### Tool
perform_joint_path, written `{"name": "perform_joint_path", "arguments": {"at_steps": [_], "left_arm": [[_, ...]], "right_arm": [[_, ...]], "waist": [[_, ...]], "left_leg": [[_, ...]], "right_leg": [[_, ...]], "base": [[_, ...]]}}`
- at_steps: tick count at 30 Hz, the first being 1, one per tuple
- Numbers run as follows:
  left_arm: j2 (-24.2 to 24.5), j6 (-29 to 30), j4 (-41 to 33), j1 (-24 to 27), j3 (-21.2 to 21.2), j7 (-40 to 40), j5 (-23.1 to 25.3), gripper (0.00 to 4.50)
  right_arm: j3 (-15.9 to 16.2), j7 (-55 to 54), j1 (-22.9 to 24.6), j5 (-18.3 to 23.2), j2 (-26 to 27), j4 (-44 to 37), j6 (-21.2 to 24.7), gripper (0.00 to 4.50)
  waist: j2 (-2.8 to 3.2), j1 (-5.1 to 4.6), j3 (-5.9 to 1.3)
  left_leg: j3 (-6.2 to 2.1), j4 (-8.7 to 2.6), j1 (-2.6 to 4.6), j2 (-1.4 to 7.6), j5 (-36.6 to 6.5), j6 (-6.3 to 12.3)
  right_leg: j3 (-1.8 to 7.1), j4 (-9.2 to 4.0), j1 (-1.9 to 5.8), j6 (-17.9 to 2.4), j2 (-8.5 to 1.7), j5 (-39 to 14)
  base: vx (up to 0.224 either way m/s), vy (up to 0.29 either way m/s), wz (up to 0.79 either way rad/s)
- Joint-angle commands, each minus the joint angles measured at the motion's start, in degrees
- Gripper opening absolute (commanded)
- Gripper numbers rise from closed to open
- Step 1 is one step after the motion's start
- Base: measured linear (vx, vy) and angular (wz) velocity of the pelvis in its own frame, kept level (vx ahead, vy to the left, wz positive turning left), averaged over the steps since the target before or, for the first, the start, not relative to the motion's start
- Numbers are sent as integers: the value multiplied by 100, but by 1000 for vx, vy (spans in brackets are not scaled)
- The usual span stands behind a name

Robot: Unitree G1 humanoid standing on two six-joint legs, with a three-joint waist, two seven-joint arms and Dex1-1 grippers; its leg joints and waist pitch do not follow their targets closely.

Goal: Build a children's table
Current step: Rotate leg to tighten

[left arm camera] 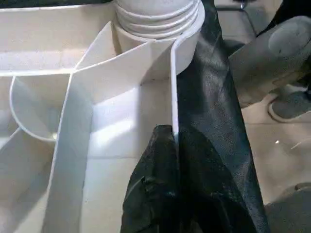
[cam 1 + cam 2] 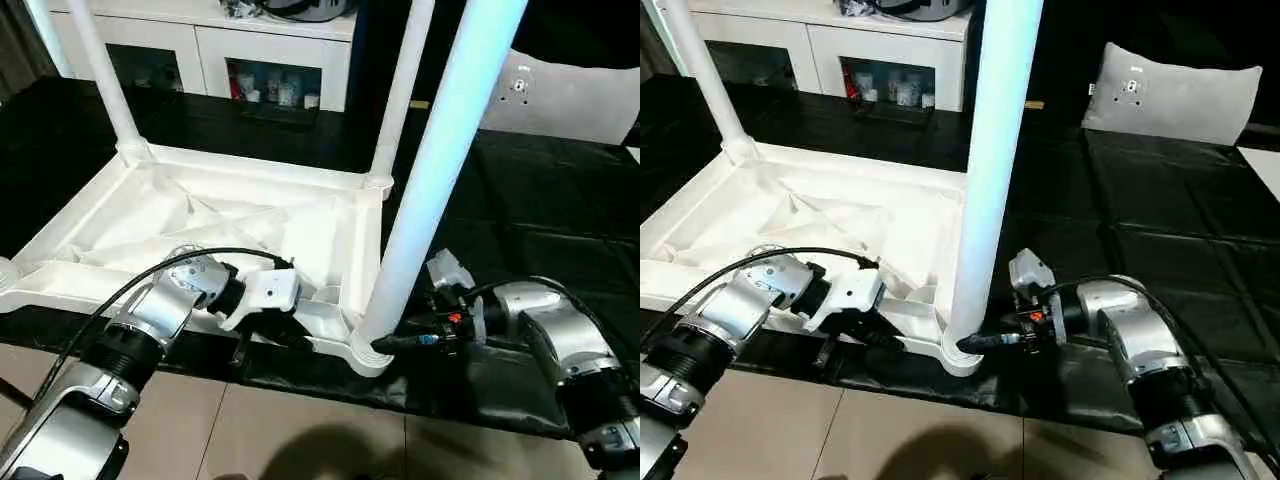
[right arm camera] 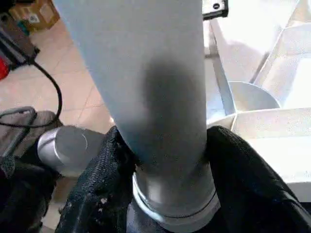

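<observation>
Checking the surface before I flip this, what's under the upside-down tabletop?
A black quilted mat lies under the tabletop, over beige floor tiles. Anything directly beneath is hidden.

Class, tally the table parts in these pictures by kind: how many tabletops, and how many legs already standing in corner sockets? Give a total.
Tabletop: 1
Legs standing in sockets: 3, far left, far right, near right
Total: 4 parts
The right pincer is shut on the near right leg; the left pincer grips the tabletop's rim.
</observation>
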Motion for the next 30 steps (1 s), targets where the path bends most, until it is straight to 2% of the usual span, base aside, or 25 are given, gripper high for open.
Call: {"name": "perform_joint_path", "arguments": {"at_steps": [1,2,3,4,5,6,8,9,11,14,17,19,22,23,24,27,30], "left_arm": [[-167,346,-120,36,30,335,44,0],[-211,419,-109,29,71,485,66,0],[-242,455,-99,23,98,582,77,0],[-310,660,-147,28,169,717,27,0],[-347,750,-172,28,198,802,18,0],[-469,1076,-247,22,280,1089,4,0],[-678,1416,-311,3,358,1565,61,0],[-826,1603,-336,-11,406,1862,99,0],[-1084,1813,-338,-49,490,2319,147,0],[-1358,2045,-316,-119,570,2811,216,0],[-1444,2073,-290,-163,596,2988,257,0],[-1502,2131,-320,-192,618,3096,306,0],[-1465,2151,-369,-186,588,3092,375,0],[-1395,2078,-367,-176,551,3037,414,0],[-1324,1997,-356,-167,512,2983,448,0],[-1202,1871,-327,-146,467,2855,461,0],[-951,1550,-256,-128,388,2466,459,0]], "right_arm": [[-57,-431,81,53,143,-230,333,199],[-53,-712,82,-89,201,-245,331,199],[-48,-901,82,-180,238,-255,329,199],[-115,-1364,41,-301,394,-221,363,199],[-156,-1599,16,-348,481,-203,396,199],[-276,-2331,-72,-492,754,-143,533,198],[-385,-3263,-192,-720,1097,-58,710,196],[-446,-3785,-261,-842,1296,-3,824,195],[-527,-4400,-315,-968,1549,14,948,195],[-578,-4914,-370,-1059,1799,70,916,195],[-634,-4926,-384,-987,1880,125,752,195],[-758,-4918,-388,-861,1967,127,627,248],[-828,-4861,-365,-776,1973,39,611,270],[-821,-4666,-324,-719,1889,-33,531,270],[-797,-4475,-284,-683,1791,-91,450,296],[-761,-4147,-216,-630,1588,-175,324,316],[-700,-3454,-154,-588,1151,-199,49,347]], "waist": [[-47,-27,-343],[-36,-14,-342],[-49,-64,-322],[-19,-64,-321],[-28,-88,-312],[-23,-125,-304],[-26,-241,-292],[-31,-329,-297],[-29,-402,-307],[-29,-432,-311],[-22,-414,-326],[-4,-397,-332],[2,-380,-351],[15,-374,-349],[14,-366,-353],[11,-314,-369],[12,-289,-377]], "left_leg": [[126,-377,-80,10,-693,392],[115,-374,-77,-2,-714,377],[114,-376,-61,-31,-904,319],[103,-378,-62,-42,-944,301],[106,-382,-72,-45,-965,275],[94,-387,-70,-55,-1012,232],[67,-394,-86,-77,-1102,107],[48,-387,-97,-97,-1159,74],[58,-364,-86,-112,-1184,116],[71,-343,-53,-123,-1210,245],[77,-355,-76,-102,-1106,360],[71,-377,-90,-72,-1051,390],[70,-385,-103,-56,-913,391],[70,-387,-101,-55,-903,395],[74,-383,-95,-49,-895,411],[89,-369,-104,-51,-739,476],[95,-362,-112,-54,-637,529]], "right_leg": [[213,-325,396,-901,-325,-1937],[200,-336,393,-871,-328,-2008],[187,-402,371,-705,-326,-2474],[179,-415,379,-641,-335,-2640],[179,-434,376,-580,-331,-2762],[169,-465,368,-477,-330,-2950],[131,-483,362,-365,-317,-3192],[103,-508,372,-276,-318,-3356],[104,-550,350,-243,-308,-3378],[106,-573,306,-283,-298,-3361],[130,-538,322,-377,-300,-3051],[145,-492,339,-503,-308,-2744],[170,-431,371,-682,-315,-2321],[173,-424,373,-714,-314,-2248],[178,-412,384,-775,-317,-2120],[199,-370,409,-919,-324,-1749],[205,-346,430,-991,-322,-1560]], "base": [[0,0,0],[0,0,0],[0,0,0],[0,0,0],[0,0,0],[0,0,0],[0,0,0],[0,0,0],[0,0,0],[0,0,0],[0,0,0],[0,0,0],[0,0,0],[0,0,0],[0,0,0],[0,0,0],[0,0,0]]}}
